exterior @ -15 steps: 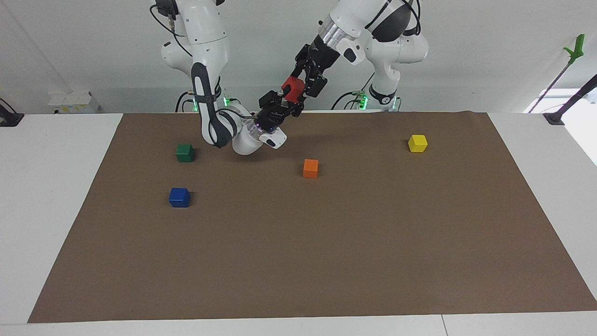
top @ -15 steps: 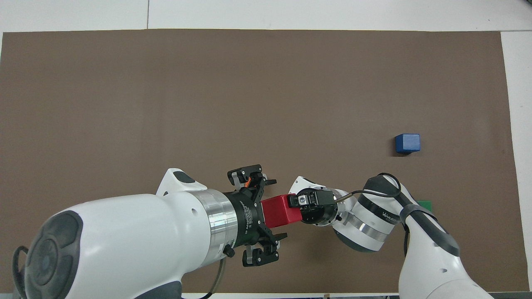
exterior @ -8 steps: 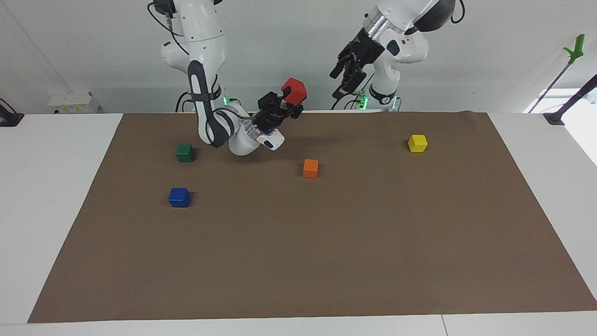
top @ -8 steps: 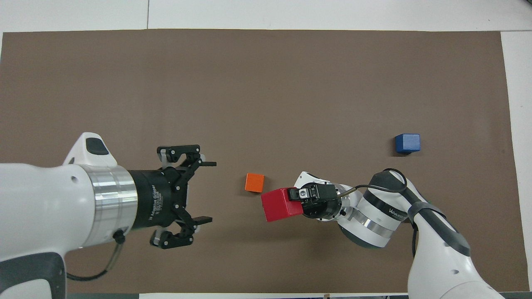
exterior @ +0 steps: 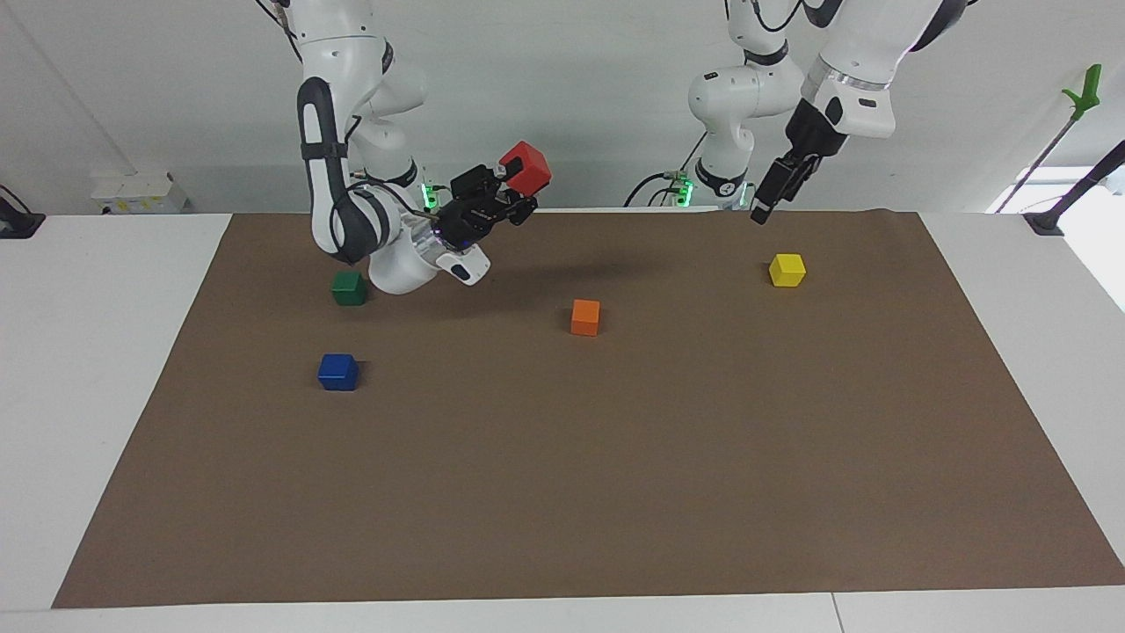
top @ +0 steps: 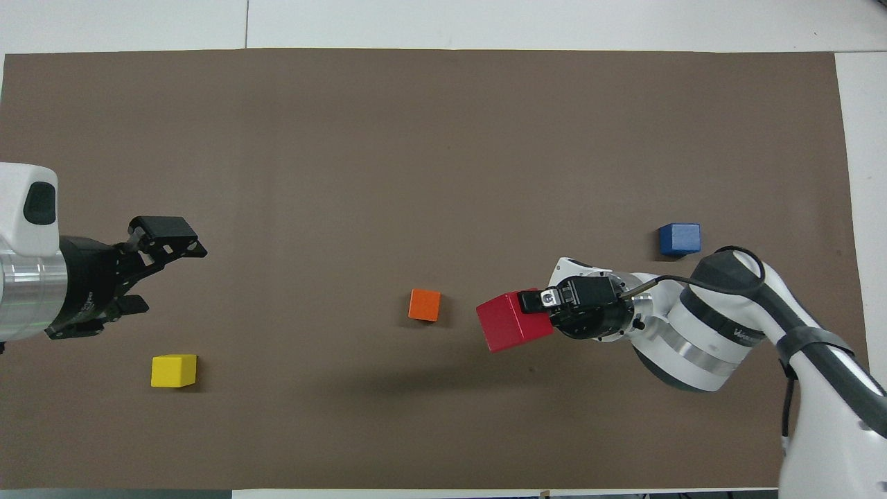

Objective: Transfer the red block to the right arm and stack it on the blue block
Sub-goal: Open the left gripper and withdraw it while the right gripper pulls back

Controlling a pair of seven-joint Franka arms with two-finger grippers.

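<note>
My right gripper (exterior: 512, 183) is shut on the red block (exterior: 526, 166) and holds it up in the air over the middle of the mat. In the overhead view the red block (top: 511, 322) sticks out of the right gripper (top: 535, 310), between the orange cube and the blue block. The blue block (exterior: 337, 372) (top: 678, 239) sits on the brown mat toward the right arm's end, with nothing on it. My left gripper (exterior: 772, 195) (top: 161, 276) is open and empty, raised over the left arm's end of the mat, above the yellow cube.
A dark green cube (exterior: 349, 287) lies nearer to the robots than the blue block. An orange cube (exterior: 585, 317) (top: 424, 305) sits mid-mat. A yellow cube (exterior: 787, 270) (top: 173, 370) lies toward the left arm's end. The brown mat (exterior: 615, 492) covers the table.
My left gripper let go of the red block and drew back to its own end. My right gripper kept the block and carried it toward the right arm's end.
</note>
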